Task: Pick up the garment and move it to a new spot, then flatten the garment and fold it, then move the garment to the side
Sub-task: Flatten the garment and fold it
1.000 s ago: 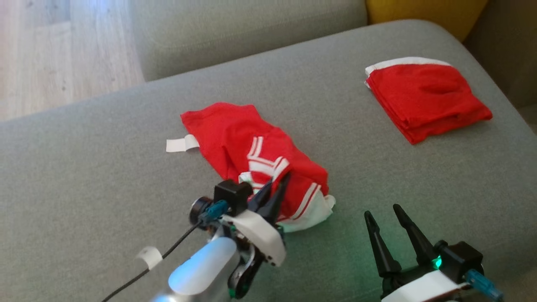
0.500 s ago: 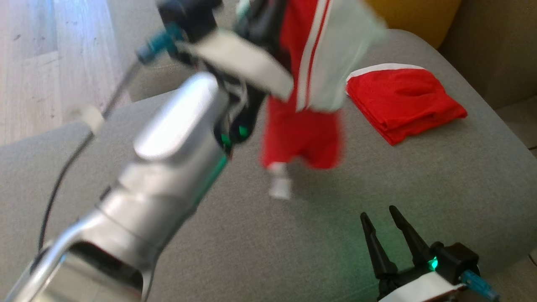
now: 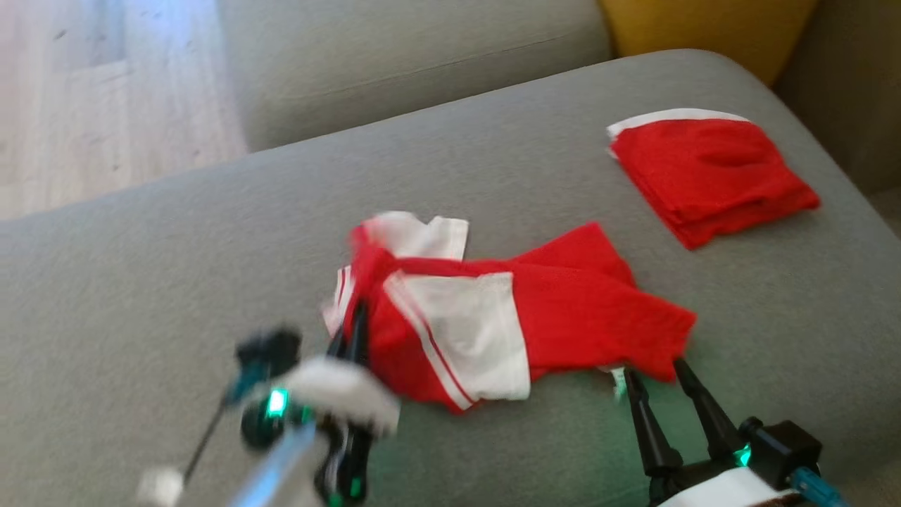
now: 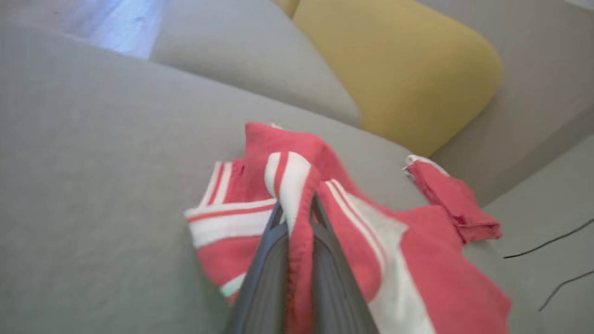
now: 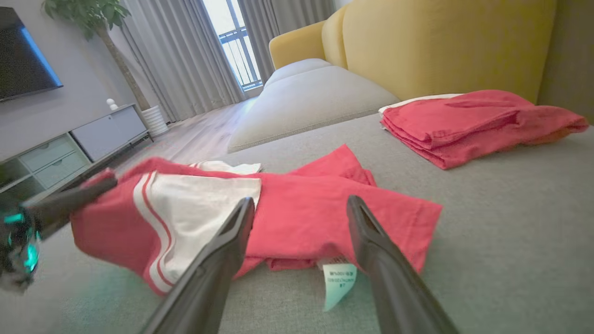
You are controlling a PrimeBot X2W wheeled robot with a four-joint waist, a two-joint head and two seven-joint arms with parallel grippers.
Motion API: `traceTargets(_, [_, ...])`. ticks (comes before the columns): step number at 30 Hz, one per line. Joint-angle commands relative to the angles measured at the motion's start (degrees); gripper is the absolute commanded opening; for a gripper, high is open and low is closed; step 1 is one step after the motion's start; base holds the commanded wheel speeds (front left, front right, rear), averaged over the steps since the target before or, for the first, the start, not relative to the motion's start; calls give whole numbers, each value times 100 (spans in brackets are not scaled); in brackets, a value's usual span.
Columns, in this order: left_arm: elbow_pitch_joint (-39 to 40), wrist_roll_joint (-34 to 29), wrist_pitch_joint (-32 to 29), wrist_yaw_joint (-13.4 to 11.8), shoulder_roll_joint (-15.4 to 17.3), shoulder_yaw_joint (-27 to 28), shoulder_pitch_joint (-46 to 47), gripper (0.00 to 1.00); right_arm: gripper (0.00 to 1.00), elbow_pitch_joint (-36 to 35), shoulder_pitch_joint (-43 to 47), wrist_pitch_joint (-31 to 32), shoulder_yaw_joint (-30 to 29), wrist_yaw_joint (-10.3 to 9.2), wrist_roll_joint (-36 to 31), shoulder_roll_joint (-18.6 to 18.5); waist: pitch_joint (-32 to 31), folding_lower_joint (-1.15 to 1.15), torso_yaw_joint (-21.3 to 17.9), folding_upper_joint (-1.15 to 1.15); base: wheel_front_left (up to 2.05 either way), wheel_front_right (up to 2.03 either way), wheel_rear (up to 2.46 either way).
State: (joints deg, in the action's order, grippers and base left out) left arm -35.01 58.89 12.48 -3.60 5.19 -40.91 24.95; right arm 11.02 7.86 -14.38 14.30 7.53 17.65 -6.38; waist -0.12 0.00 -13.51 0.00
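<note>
Big grey fabric seat [image 3: 176, 282] takes up most of the scene: plain woven cover, soft rounded edges, w/ a second grey cushion [image 3: 408, 63] butted up behind it and a mustard-yellow cushion [image 3: 704, 28] at the far R corner. Pale wood floor [image 3: 105, 105] shows past the far L edge. The red-and-white garment [image 3: 577, 317] lies rumpled near the middle of the seat, toward the near side, white panel w/ red stripes facing up, plain red part spread out to the R. L gripper [image 3: 355, 327] is at its L end, fingers pinched tight on a raised fold; the L wrist view shows cloth squeezed btwn the two dark fingers. R gripper [image 3: 654, 370] has its fingers spread wide w/ nothing in them, tips right at the garment's near R hem; can't tell if they touch it. A small white care label [image 5: 338, 278] pokes out from under that hem, btwn those fingers in the R wrist view. A folded red piece [image 3: 711, 176] sits well apart at the far R of the seat, near the yellow cushion. Room beyond: grey curtains [image 5: 185, 51] at a tall window [image 5: 236, 46], potted plant [image 5: 93, 18] beside them, low grey cabinet [image 5: 69, 144] along the wall, dark TV [image 5: 23, 55] above it. Thin dark cables [image 4: 547, 241] lie on the floor beside the seat.
</note>
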Motion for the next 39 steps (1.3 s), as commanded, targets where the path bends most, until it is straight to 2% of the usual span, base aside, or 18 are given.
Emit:
traceTargets(1, [223, -40, 142, -60, 115, 216, 146, 0, 100, -212, -159, -62, 90, -4, -11, -41, 94, 0, 168, 0, 0, 0, 0])
traceTargets(5, [448, -210, 236, -130, 215, 370, -599, 0, 100, -231, -135, -62, 12, -4, -20, -69, 181, 0, 470, 0, 0, 0, 0])
traceTargets(6, [531, -284, 243, -137, 234, 419, -728, 7, 100, -232, -126, -62, 3, -4, -22, -76, 195, 0, 537, 0, 0, 0, 0])
traceTargets(8, [748, -425, 248, -164, 230, 627, -954, 45, 100, -233, -114, -62, -16, -4, -31, -88, 221, 0, 662, 0, 0, 0, 0])
traceTargets(9, [855, -520, 249, -194, 228, 737, -1054, 100, 100, -234, -111, -62, -21, -4, -33, -89, 230, 0, 708, 0, 0, 0, 0])
traceTargets(12, [1180, -959, 250, -300, 242, 982, -1265, 100, 100, -243, -114, -62, -25, -4, -41, -100, 256, 0, 812, 0, 0, 0, 0])
traceTargets(15, [1529, -1678, 251, -400, 339, 1020, -1266, 100, 100, -253, -130, -62, -25, -4, -45, -123, 289, 0, 868, 0, 0, 0, 0])
traceTargets(20, [1817, -2842, 251, -391, 484, 580, -815, 100, 100, -254, -225, -62, 31, -4, -37, -173, 378, 0, 825, 0, 0, 0, 0])
traceTargets(21, [1736, -3162, 227, -309, 472, 308, -518, 100, 100, -257, -260, -62, 70, -4, -37, -190, 422, 0, 764, 0, 0, 0, 0])
traceTargets(24, [1470, -3527, 19, -124, 383, -98, -40, 100, 100, -255, -312, -62, 121, -4, -35, -192, 512, 0, 629, 0, 0, 0, 0])
traceTargets(30, [551, -3811, -654, 422, 129, -724, 756, 100, 100, -266, -455, -62, 185, -4, -19, -187, 820, 0, 341, 0, 0, 0, 0])
traceTargets(39, [-462, -4006, -924, 781, 10, -1129, 1335, 100, 100, -276, -574, -62, 164, -4, -15, -168, 1092, 0, 113, 0, 0, 0, 0])
